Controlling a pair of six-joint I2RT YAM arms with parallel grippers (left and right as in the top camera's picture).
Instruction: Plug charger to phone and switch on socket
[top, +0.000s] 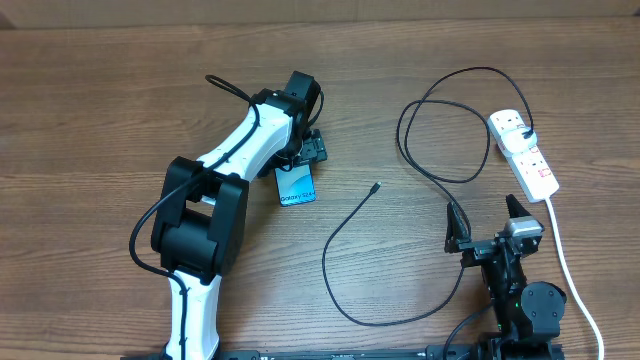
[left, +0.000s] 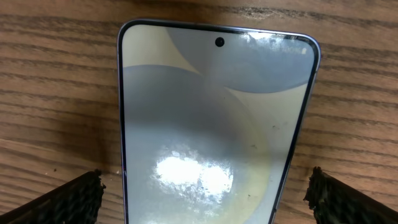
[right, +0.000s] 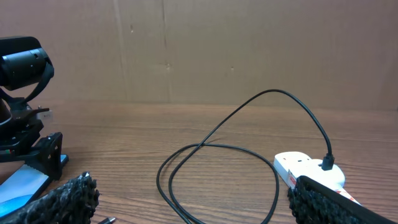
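We see both pincers spread wide and holding nothing.

The left pincer (left: 208, 198) hovers over the phone (top: 296, 187), which lies flat on the bench (top: 100, 100), its fingers (left: 74, 200) either side and clear of its edges. The right pincer (top: 487, 222) sits raised near the socket (top: 525, 155). The charger (top: 335, 235) loops across the bench, its plug (top: 527, 133) in the socket and its connector tip (top: 375, 186) apart from the phone.
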